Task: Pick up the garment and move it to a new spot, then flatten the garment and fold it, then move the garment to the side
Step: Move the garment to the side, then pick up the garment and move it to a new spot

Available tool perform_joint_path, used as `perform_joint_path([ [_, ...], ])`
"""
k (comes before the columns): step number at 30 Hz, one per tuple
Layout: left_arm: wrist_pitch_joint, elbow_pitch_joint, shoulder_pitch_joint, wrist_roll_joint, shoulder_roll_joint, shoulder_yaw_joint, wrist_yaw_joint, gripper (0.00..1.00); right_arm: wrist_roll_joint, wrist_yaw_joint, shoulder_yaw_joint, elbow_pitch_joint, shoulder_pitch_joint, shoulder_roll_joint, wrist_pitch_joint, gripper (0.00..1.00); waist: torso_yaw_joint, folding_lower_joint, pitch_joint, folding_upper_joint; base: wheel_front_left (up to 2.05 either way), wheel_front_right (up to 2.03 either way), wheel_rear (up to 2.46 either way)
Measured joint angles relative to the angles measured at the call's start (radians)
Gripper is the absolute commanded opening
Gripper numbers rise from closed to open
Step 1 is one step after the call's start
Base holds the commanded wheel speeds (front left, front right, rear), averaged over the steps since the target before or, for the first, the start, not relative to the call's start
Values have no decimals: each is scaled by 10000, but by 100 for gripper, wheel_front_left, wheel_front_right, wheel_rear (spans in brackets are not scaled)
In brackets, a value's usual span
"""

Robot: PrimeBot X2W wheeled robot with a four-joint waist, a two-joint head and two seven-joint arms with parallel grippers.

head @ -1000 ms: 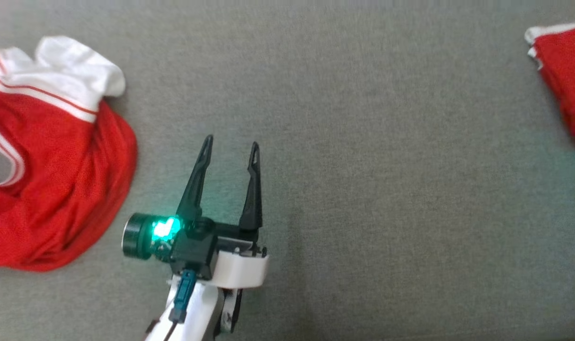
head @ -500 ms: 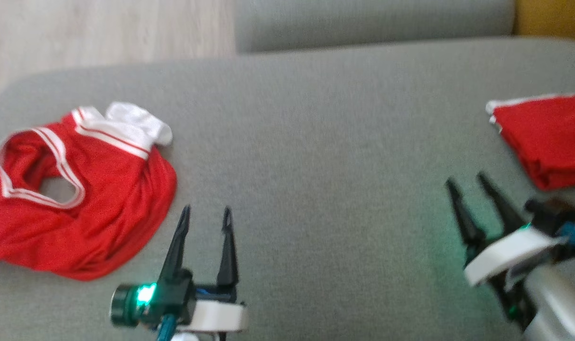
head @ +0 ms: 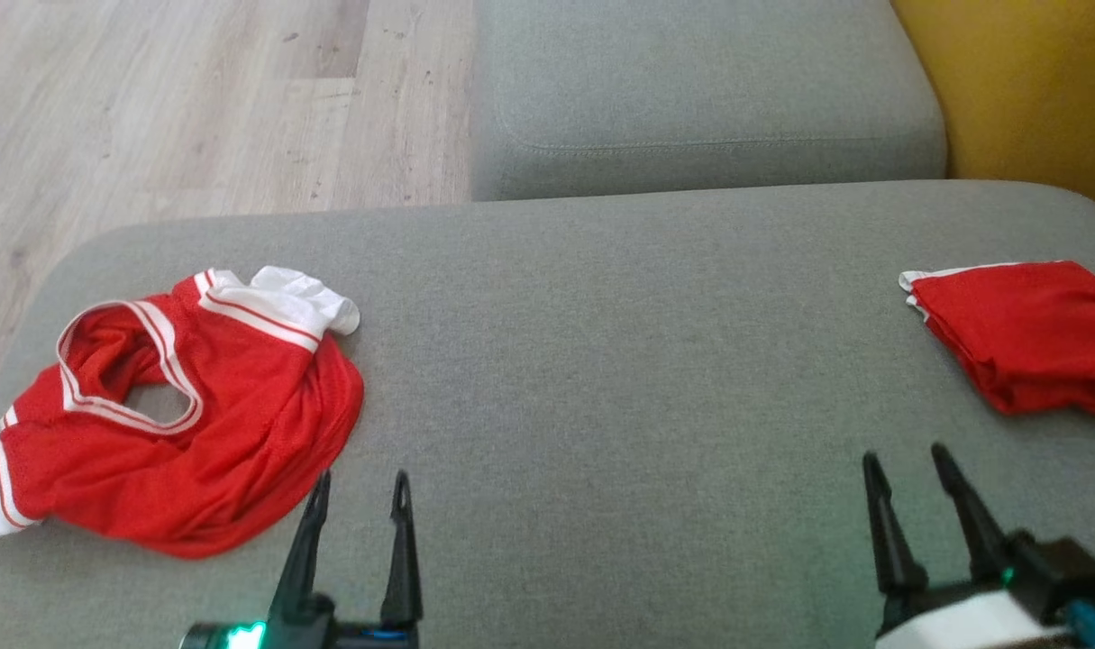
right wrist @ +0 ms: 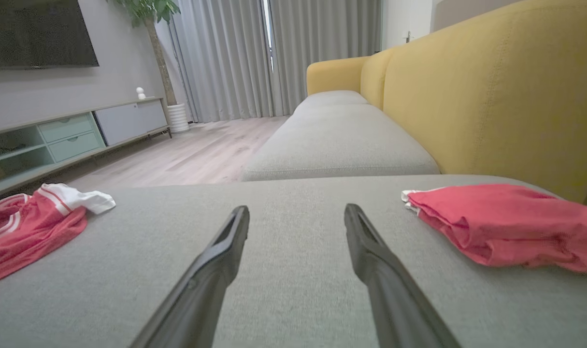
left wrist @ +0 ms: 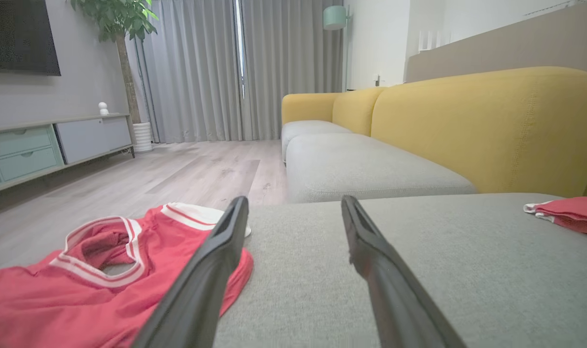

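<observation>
View tilted up; right hand (head: 905, 455) spread.

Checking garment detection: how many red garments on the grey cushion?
2. The crumpled garment, white-trimmed, lies left on the cushion; the folded garment at its right end. None seems hidden.

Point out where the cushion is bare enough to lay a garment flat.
Free: the wide middle of the grey cushion, between the crumpled jersey and the folded red garment, ahead of the left gripper and right gripper. Crowded: its left end and right edge.
</observation>
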Motion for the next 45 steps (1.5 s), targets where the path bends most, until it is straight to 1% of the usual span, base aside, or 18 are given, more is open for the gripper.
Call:
perform_joint_path([
  [3,0,-8,313,-82,0,244,-176,100,-236,0,-65,-54,321,159,2,100,-25,1,-59,0,0,0,0],
  [9,0,-38,364,-81,-10,362,-414,100,-228,0,-247,-63,350,255,2,100,-66,1,-143,0,0,0,0],
  [17,0,-15,364,-81,-19,508,-518,100,-209,0,-276,-40,351,290,0,100,-94,1,-157,0,0,0,0],
  [21,0,-17,364,-82,-23,508,-619,100,-197,0,-236,-33,366,286,2,100,79,2,-149,0,0,0,0],
  [28,0,-4,360,-15,-25,504,-644,100,-125,0,-56,-15,380,299,0,100,805,1,-74,0,0,0,0],
  [33,0,-19,360,17,-25,548,-589,100,-123,0,113,-10,365,437,2,100,1571,2,27,0,0,0,0],
  [40,0,-232,366,4,-25,773,-476,100,-123,0,148,-6,344,437,2,100,2689,2,210,0,0,0,0],
  [45,0,-282,409,-56,-25,941,-410,100,-123,0,150,-12,341,426,2,100,3142,2,379,0,0,0,0],
])
